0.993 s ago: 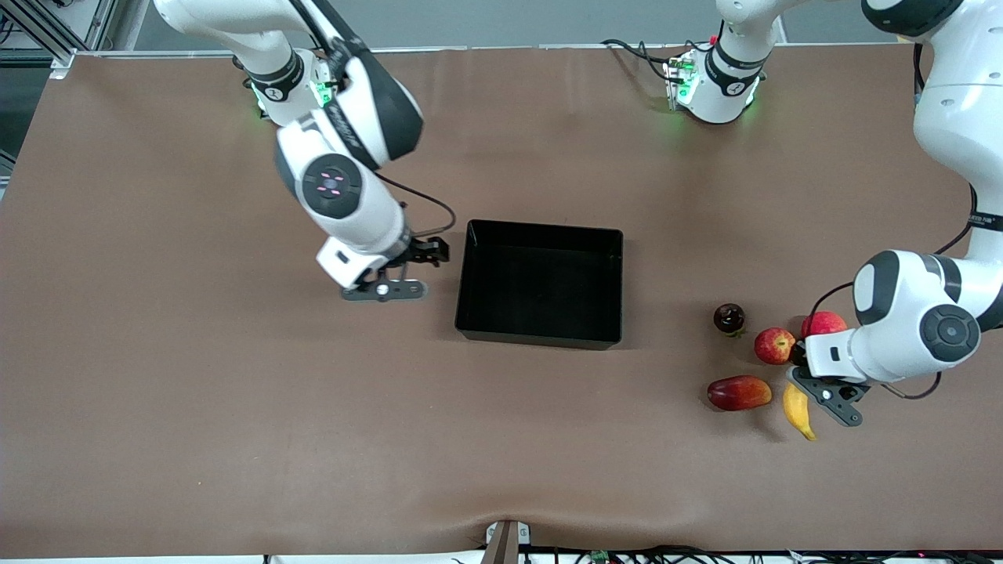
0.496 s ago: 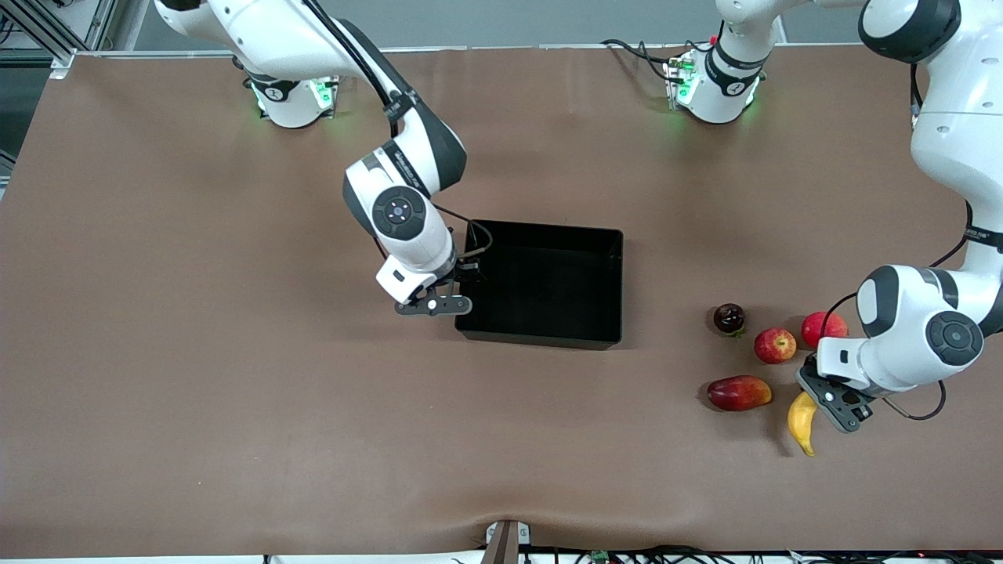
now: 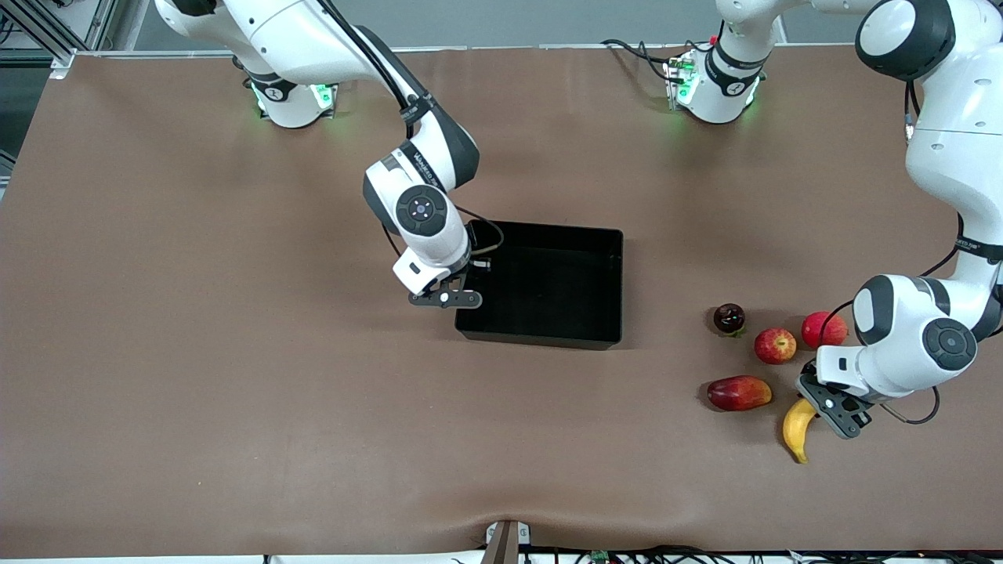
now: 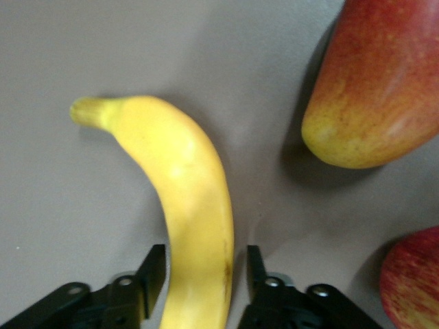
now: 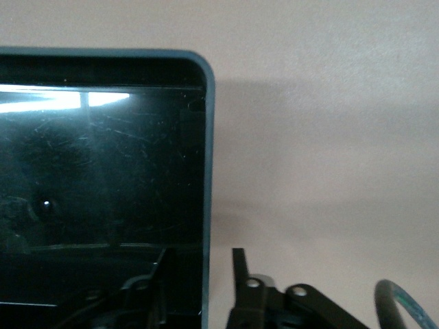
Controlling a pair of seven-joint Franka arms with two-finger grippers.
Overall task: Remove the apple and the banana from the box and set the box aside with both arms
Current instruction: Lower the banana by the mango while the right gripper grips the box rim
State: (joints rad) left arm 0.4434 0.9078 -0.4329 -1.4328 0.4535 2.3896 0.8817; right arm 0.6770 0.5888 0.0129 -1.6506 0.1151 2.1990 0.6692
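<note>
The yellow banana (image 3: 796, 432) lies at the left arm's end of the table, nearest the front camera among the fruits. My left gripper (image 3: 817, 398) is low over its upper end, open, one finger on each side with small gaps; the left wrist view shows the banana (image 4: 185, 185) between the fingers (image 4: 152, 274). The red apple with yellow patches (image 3: 775, 345) sits just farther from the camera. The black box (image 3: 541, 338) stands mid-table. My right gripper (image 3: 470, 274) is open astride its wall (image 5: 206, 171) at the right arm's end, one finger inside and one outside.
A red-yellow mango (image 3: 739, 392) lies beside the banana toward the box and also shows in the left wrist view (image 4: 377, 89). A dark cherry-like fruit (image 3: 729, 317) and a second red apple (image 3: 823, 329) sit by the patched apple.
My right gripper moved from beside the box onto its wall. My left gripper brought the banana down toward the front camera and set it on the table, so it has shifted and turned a little.
</note>
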